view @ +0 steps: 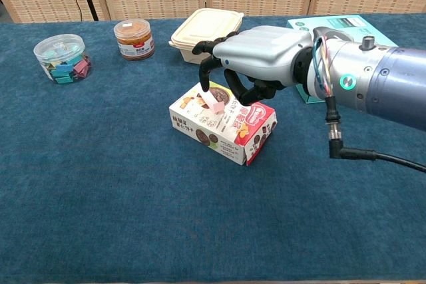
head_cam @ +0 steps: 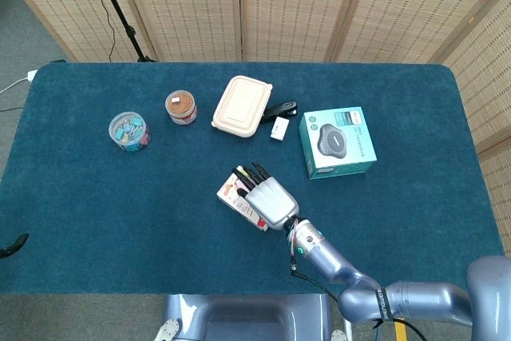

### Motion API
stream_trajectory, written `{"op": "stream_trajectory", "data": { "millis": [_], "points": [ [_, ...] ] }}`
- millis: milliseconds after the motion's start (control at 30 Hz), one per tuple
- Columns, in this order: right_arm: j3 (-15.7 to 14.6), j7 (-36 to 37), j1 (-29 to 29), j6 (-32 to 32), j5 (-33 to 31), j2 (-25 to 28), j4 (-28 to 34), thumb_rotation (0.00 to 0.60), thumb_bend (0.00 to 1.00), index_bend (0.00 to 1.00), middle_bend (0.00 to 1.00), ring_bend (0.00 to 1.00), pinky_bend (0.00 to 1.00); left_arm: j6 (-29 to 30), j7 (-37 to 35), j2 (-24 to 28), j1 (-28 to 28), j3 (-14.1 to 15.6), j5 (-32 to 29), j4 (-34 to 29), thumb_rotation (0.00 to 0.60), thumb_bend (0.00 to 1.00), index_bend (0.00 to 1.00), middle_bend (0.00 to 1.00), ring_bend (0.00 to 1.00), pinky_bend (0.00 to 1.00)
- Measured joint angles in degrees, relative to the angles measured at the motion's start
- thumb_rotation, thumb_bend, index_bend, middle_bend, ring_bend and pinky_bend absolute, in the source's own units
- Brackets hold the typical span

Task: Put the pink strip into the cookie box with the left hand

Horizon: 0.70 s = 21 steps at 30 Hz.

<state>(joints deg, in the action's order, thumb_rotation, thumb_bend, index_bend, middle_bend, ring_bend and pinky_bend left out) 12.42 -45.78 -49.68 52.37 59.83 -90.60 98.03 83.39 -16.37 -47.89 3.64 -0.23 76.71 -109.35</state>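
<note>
Your hand [view: 256, 58] hovers over the cookie box [view: 223, 123] at the middle of the desk [view: 100, 184], fingers curled above the pink strip [view: 214, 102] lying on the box top. The strip is not yet inside; pushing it in remains.

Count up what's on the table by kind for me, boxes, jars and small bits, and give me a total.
Boxes: 3 (cookie box, teal box, beige lidded box)
Jars: 2 (clip jar, orange-lidded jar)
Small items: 3 (pink strip, black item, white item)
Total: 8
</note>
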Motion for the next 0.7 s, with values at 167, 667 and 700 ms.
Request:
{"op": "stream_trajectory", "data": {
  "millis": [167, 667, 700],
  "points": [
    [-0.37, -0.05, -1.23, 0.88, -1.5, -1.02, -1.58, 0.6, 1.0, 0.3, 0.0, 0.0, 0.0, -0.86, -0.79, 0.25, -0.06, -0.41, -0.1, 0.3, 0.6, 0.21, 0.0, 0.0, 0.0, 0.0],
    [-2.05, -0.09, -3.35, 3.04, -4.28, -4.77, -4.79, 0.6, 1.0, 0.3, 0.0, 0.0, 0.0, -2.25, 0.35, 0.33, -0.34, -1.15, -0.25, -0.2, 0.6, 0.21, 0.0, 0.0, 0.0, 0.0],
    [-2.16, -0.09, -3.47, 3.18, -4.29, -4.9, -4.9, 0.6, 1.0, 0.3, 0.0, 0.0, 0.0, -2.22, 0.36, 0.31, -0.4, -1.21, -0.24, -0.2, 0.6, 0.21, 0.0, 0.0, 0.0, 0.0]
  ]
}}
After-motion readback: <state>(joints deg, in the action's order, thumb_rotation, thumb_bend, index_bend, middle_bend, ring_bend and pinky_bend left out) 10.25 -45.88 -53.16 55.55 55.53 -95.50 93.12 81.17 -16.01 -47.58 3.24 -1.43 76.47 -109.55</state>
